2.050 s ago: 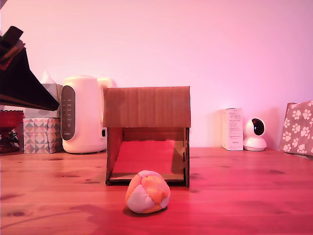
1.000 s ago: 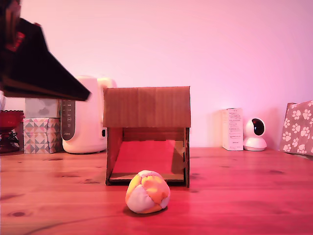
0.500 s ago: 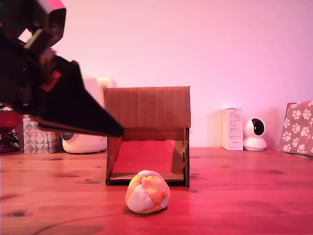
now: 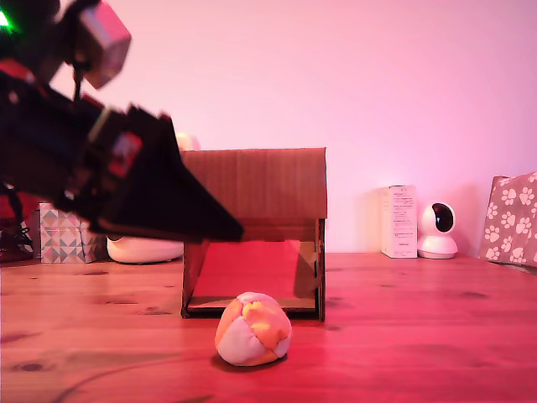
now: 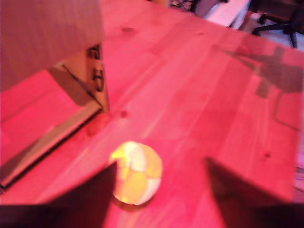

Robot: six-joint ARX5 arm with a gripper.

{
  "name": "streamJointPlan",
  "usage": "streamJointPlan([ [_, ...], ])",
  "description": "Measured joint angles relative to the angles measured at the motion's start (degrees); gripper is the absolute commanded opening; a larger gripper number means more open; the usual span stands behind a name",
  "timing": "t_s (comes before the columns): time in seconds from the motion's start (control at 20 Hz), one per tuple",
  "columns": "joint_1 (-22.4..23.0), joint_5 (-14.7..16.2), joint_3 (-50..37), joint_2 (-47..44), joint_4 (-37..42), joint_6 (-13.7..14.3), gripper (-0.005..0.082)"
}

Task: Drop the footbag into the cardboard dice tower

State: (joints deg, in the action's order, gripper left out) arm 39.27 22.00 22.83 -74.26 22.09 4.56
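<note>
Exterior view: the pincer (image 4: 226,231) comes in from the exterior view's left as a dark wedge, its tip in front of the cardboard dice tower (image 4: 252,185) at the top edge of the low opening. The footbag (image 4: 253,329) sits on the counter (image 4: 403,336) below and a bit beyond the tip, toward the exterior view's right, just in front of the tower's opening and apart from the pincer. It is roundish, so no long axis to align to. Only one arm, so no choice of side. The jaw gap is not readable here.

Wrist view: blurred. The two dark fingers (image 5: 90,194) stand wide apart, with nothing between them. The footbag lies ahead of the pincer, close to one finger and off the gap's centre, so the next move likely needs a sideways shift, then a descent. The tower's corner and red ramp (image 5: 28,114) are near the bag, on that same finger's side.

Against half a second ago: the pincer tip is further right and slightly lower in the exterior view, nearer the footbag; the footbag and tower are unmoved.
</note>
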Motion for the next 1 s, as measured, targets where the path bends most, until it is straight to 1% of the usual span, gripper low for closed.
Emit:
streamJointPlan([
  [0.3, 0.0, 0.0, 0.2, -8.5, 8.3, 0.4, 0.0762],
  [0.5, 0.5, 0.0, 0.3, -14.3, 12.9, 1.8, 0.0762],
  [0.65, 0.5, 0.0, 1.5, -18.9, 14.6, 2.9, 0.0762],
  [0.85, 0.5, 0.0, 5.0, -24.3, 15.3, 3.1, 0.0750],
  [0.9, 0.5, 0.0, 5.7, -25.2, 15.3, 3.1, 0.0701],
  [0.95, 0.5, 0.0, 5.9, -25.7, 15.3, 3.1, 0.0612],
  [1.0, 0.5, 0.0, 5.9, -25.8, 15.1, 3.2, 0.0479],
])
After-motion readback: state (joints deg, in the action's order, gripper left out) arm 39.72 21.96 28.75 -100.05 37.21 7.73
